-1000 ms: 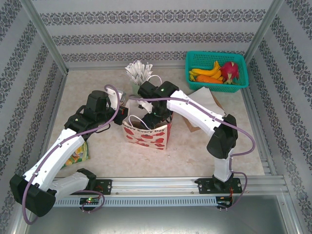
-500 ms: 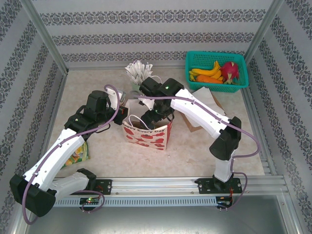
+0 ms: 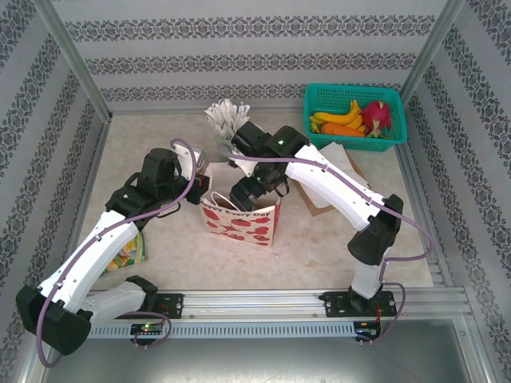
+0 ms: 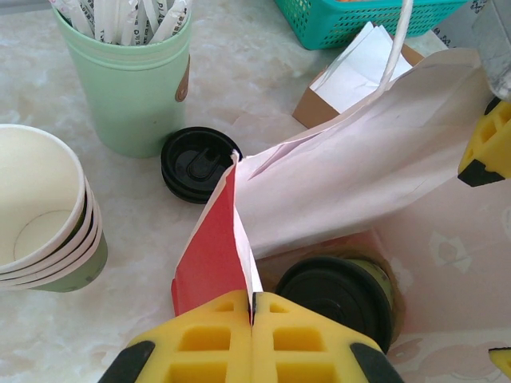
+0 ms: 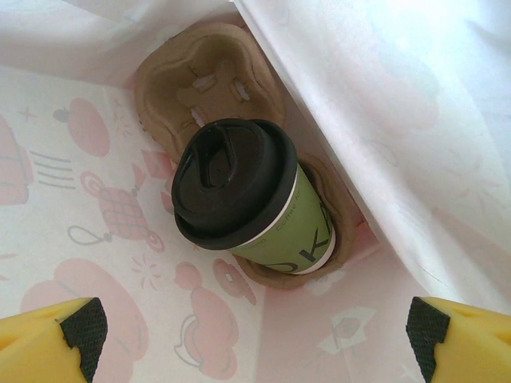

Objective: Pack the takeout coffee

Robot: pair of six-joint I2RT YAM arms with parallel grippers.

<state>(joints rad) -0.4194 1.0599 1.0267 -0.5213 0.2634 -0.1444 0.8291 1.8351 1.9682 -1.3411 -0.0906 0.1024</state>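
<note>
- The takeout coffee (image 5: 243,195) sits mid-frame, lid toward us, straight below our wide-open, empty right gripper (image 5: 255,331).
- Our left gripper (image 4: 252,319) is clamped tight on the paper bag (image 4: 359,175) rim.

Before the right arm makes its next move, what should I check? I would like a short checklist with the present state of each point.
1. Takeout coffee sits in a slot of the cardboard carrier: ok.
2. Black lid closed on the cup: ok.
3. Right gripper open and not touching the cup: ok.
4. Left gripper shut on the edge of the bag, keeping its mouth open: ok.
5. Cup standing fully upright: cannot tell, both wrist views look down at an angle.
</note>
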